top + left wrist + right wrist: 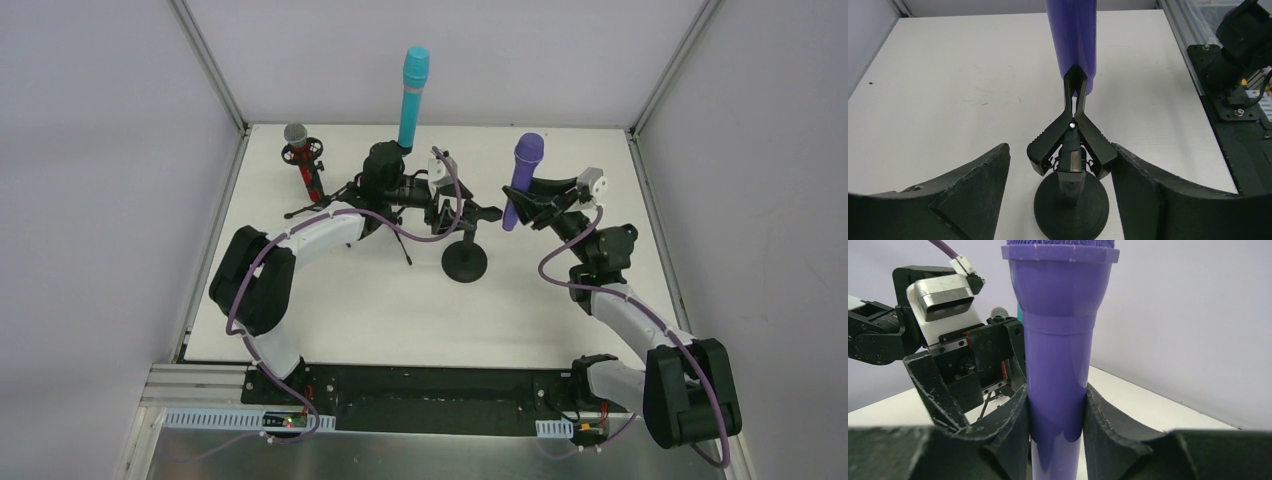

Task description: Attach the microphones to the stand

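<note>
While the bench (350,320) is carrying the stand (465,262), the right pincer (1055,390) is pinching the purple mic (1060,340) upright just right of the stand, its lower end meeting the tips of the stand's clip (1093,142). The left pincer (1060,147) is hanging spread around that clip's handles. The cyan mic (412,95) is rising behind the stand, and the red mic (300,155) is sitting well to its left.

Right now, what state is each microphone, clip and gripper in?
red microphone: seated in its ring holder.
cyan microphone: upright, lower end hidden.
purple microphone: upright, whether clipped unclear.
clip: tip at the purple microphone.
left gripper: open, flanking the clip.
right gripper: shut on purple microphone.
</note>
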Robot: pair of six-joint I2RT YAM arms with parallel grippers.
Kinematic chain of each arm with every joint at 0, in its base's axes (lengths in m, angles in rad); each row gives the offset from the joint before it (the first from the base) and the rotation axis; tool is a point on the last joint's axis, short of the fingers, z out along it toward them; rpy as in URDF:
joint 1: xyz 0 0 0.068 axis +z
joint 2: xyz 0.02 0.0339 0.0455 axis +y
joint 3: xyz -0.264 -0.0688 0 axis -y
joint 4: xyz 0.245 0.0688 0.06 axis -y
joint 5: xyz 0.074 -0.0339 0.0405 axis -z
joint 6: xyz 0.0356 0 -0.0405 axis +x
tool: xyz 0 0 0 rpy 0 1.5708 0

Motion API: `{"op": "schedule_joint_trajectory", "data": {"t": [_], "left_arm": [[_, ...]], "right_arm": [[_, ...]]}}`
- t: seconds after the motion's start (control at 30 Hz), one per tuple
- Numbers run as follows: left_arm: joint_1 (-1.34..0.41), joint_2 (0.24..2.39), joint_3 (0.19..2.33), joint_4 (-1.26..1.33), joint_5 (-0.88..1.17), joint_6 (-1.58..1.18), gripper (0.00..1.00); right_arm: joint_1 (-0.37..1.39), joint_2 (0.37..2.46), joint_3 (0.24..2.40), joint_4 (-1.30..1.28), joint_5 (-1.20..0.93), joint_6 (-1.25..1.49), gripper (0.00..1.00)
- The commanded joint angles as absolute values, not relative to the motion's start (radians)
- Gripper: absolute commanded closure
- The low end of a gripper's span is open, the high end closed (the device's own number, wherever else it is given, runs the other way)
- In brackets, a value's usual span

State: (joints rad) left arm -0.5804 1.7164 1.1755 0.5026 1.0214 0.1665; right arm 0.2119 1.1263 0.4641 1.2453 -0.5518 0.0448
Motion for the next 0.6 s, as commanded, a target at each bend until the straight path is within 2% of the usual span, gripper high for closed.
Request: {"op": "schedule_joint_trajectory", "data": {"t": [0.0,0.03,0.27,0.57], "left_arm": [[-0.568,1.712,1.199,0.547,1.069,0.216,0.67],[-0.568,1.713,1.208,0.525,1.085,0.237,0.99],[-0.568,1.719,1.226,0.480,1.098,0.234,1.00],[-0.568,1.715,1.227,0.480,1.073,0.227,1.00]], "right_arm": [[0.208,1.145,0.497,1.340,-0.589,0.066,1.00],[0.208,1.152,0.500,1.345,-0.592,0.069,1.00],[0.226,1.234,0.500,1.521,-0.568,0.119,1.00],[0.317,1.243,0.475,1.523,-0.513,0.029,1.00]]}}
